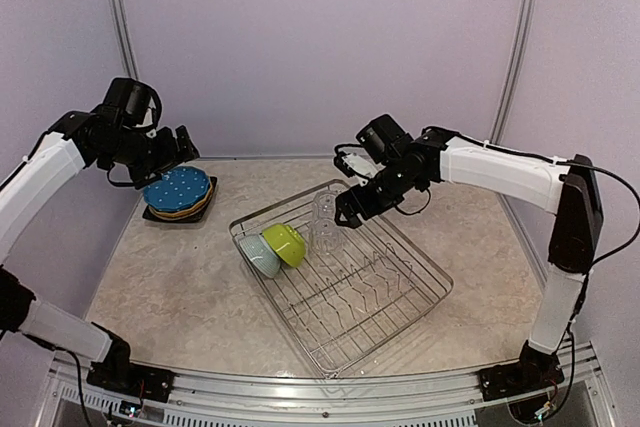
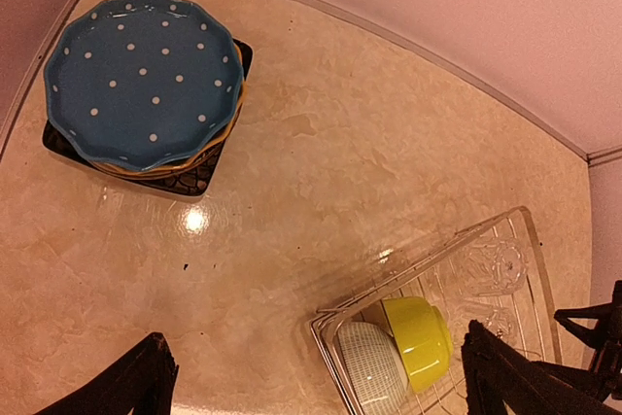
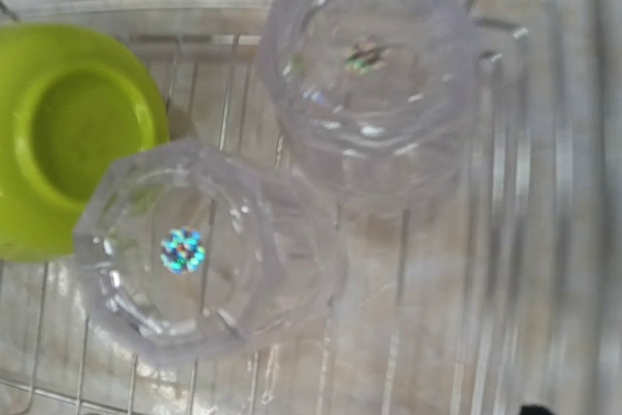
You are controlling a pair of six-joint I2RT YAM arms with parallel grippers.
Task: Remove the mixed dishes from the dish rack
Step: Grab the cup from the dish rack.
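My left claw [image 1: 187, 155] hangs with its fingers fully spread above the far left corner of the beige marbled table [image 1: 170, 297]. Below it, a blue white-dotted round plate [image 2: 141, 80] tops a stack resting on a black square plate [image 2: 199, 180].

The silver wire dish rack [image 1: 438, 282] lies mid-table, set diagonally. At its left edge a lime bowl [image 1: 286, 244] and a pale-blue bowl [image 1: 260, 255] are tipped on their sides, touching. In its far corner two clear faceted glasses [image 3: 209, 255] sit just beside each other.

My right claw [image 1: 350, 209] hovers just to the right of these glasses. Its fingers are spread.
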